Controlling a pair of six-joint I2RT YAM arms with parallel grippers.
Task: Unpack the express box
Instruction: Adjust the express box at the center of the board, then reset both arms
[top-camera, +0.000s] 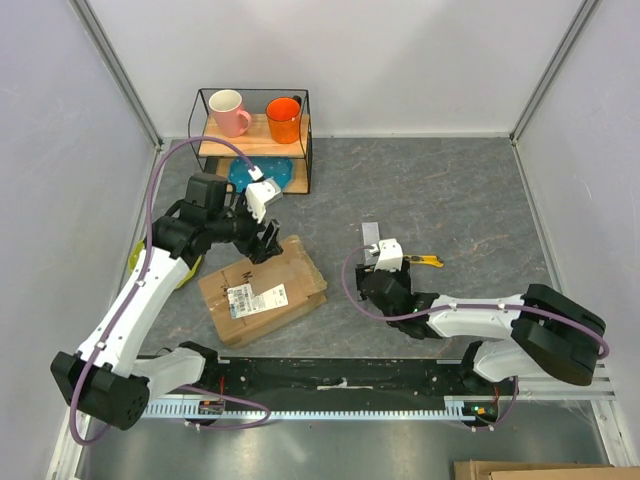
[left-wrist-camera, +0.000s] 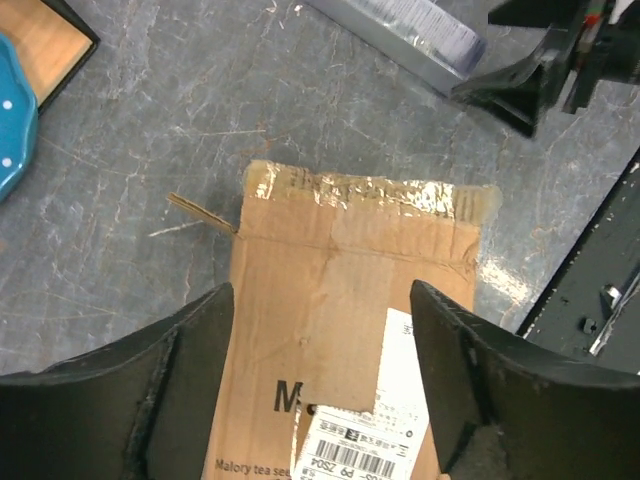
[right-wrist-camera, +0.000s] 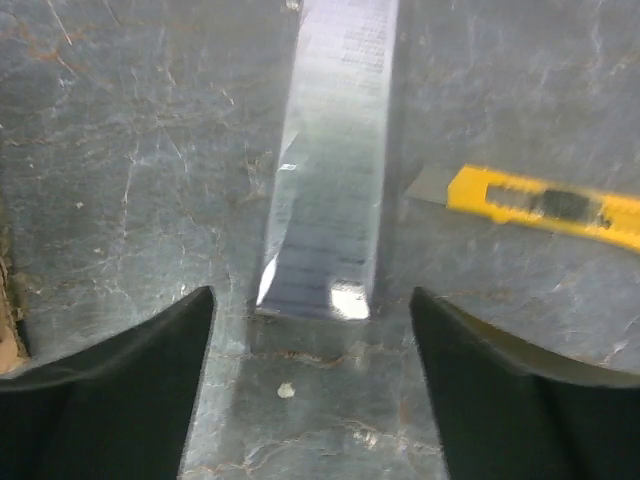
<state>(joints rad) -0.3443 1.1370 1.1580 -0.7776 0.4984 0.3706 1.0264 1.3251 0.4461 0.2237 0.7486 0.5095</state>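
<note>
Entry: unpacking, box closed.

- We are finding the express box (top-camera: 262, 290) lying on the grey table (top-camera: 450, 190), left of centre, just in front of the left arm's base rail and skewed to the table edge. Its broad face with the white barcode label (left-wrist-camera: 355, 440) is facing up. The taped end is pointing away from the left wrist camera.
- The left tool (left-wrist-camera: 320, 290) is hovering directly over that upper face with its jaws spread and nothing pinched between them. The fingers are not touching the cardboard.
- The right tool (right-wrist-camera: 310, 292) is also standing spread and pinching nothing. It is poised low over the near end of a silvery flat bar (right-wrist-camera: 335, 170) lying on the table, well apart from the box.
- A yellow utility knife (right-wrist-camera: 545, 205) is lying just beside the bar, with a grey blade tip showing.
- At the back, a wire shelf (top-camera: 255, 135) is carrying a pink mug (top-camera: 230, 112) and an orange mug (top-camera: 284, 120).

Handling judgement: we are expecting the box to be light and to slide easily on this table. Corners and folded edges should be stiff, while the broad faces are likely to dent under a pinch. The glossy tape (left-wrist-camera: 360, 190) over the end seam looks slick and wrinkled, so it makes a poor grip. We are favouring a hold across the narrow sides or on a flap edge, with one tool pressing the box down while the other works on the seam.
</note>
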